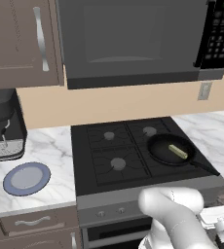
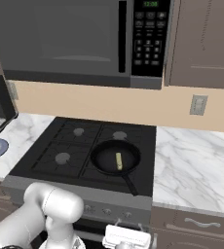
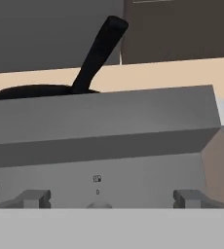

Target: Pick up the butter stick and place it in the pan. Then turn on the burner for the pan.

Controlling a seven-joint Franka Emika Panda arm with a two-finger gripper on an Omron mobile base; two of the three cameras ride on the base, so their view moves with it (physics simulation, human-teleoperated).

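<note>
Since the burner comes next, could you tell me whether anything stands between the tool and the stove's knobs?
Nothing visible does. The tool's fingertips face the stove's front panel directly. The butter stick already lies in the pan.

pan [image 1: 168, 147] black; butter stick [image 1: 177, 151] yellow-olive | plate [image 1: 27, 178] blue-grey; counter [image 2: 196, 170] white-grey marble

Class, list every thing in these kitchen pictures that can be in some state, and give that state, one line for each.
Small yellowish-olive butter stick: lying flat inside the pan.
Round black frying pan: on the stove's front right burner, handle towards the front right.
Black gas stove: no flame seen at any burner.
Grey microwave: door closed.
Flat blue-grey plate: empty, on the marble counter.
Gripper: low before the stove's front; open.
</note>
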